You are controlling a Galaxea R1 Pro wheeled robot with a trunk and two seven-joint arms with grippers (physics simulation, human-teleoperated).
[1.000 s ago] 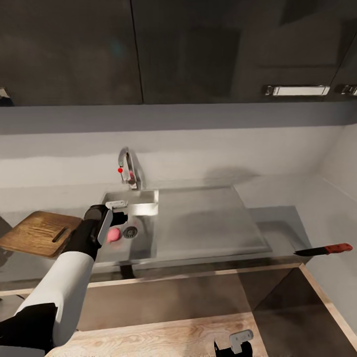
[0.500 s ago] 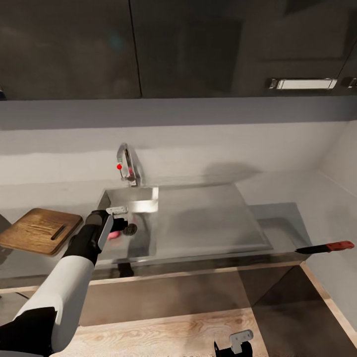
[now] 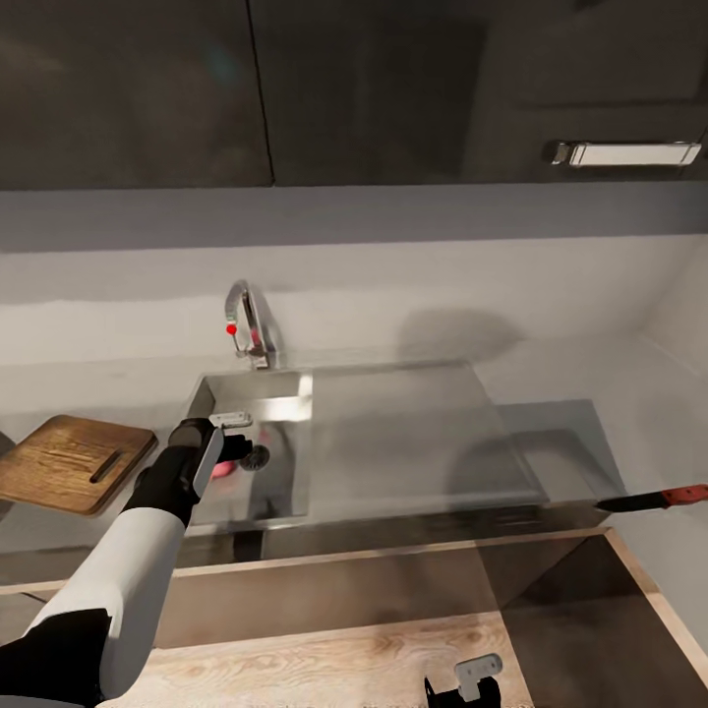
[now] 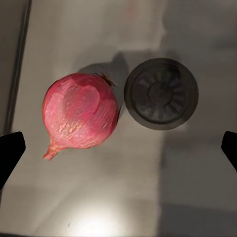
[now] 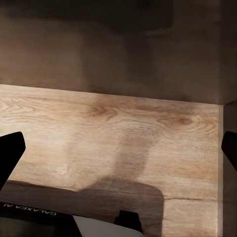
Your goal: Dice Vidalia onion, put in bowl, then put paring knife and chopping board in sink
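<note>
Left claw (image 3: pixel 232 442) spread wide above onion (image 4: pixel 80 115).

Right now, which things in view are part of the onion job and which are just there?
Job:
- onion, lying on the sink floor beside the drain
- left claw, open above the onion
- chopping board, left of the sink
- paring knife, far right on the countertop

Just there:
- tap
- drain
- upper cabinets
- right claw, open, low over wooden flooring
</note>
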